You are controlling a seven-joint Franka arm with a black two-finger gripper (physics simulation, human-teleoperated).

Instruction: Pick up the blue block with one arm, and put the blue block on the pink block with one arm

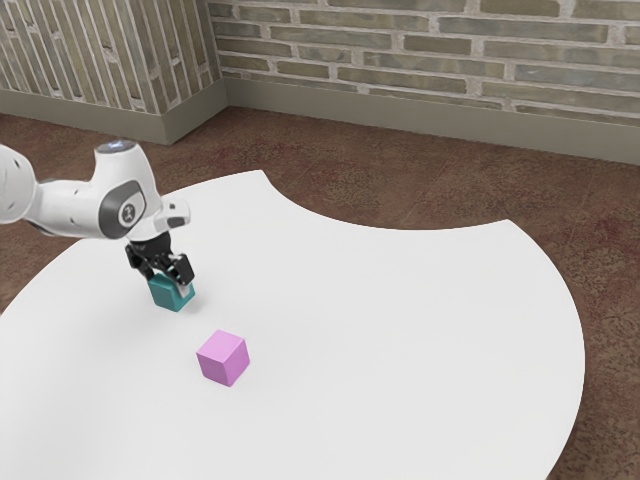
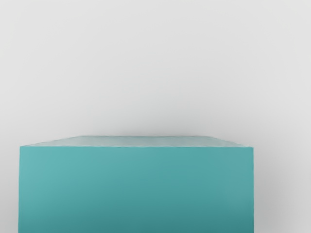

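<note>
The blue block [image 1: 168, 296] is a teal cube at the left of the white table [image 1: 400, 330]. My black gripper [image 1: 168, 281] comes down over it, with one finger on each side of the cube, shut on it. In the wrist view the blue block [image 2: 136, 189] sits large and close right under my hand, with the white table top [image 2: 155, 63] beyond it. The pink block [image 1: 222, 357] rests on the table a short way toward the front and the exterior view's right of the blue block, apart from it.
The round white table has a curved cut-out at its far edge [image 1: 330, 215]. Brown floor [image 1: 420, 170] and brick walls [image 1: 430, 50] surround it. The white arm [image 1: 90, 205] comes in from the exterior view's left.
</note>
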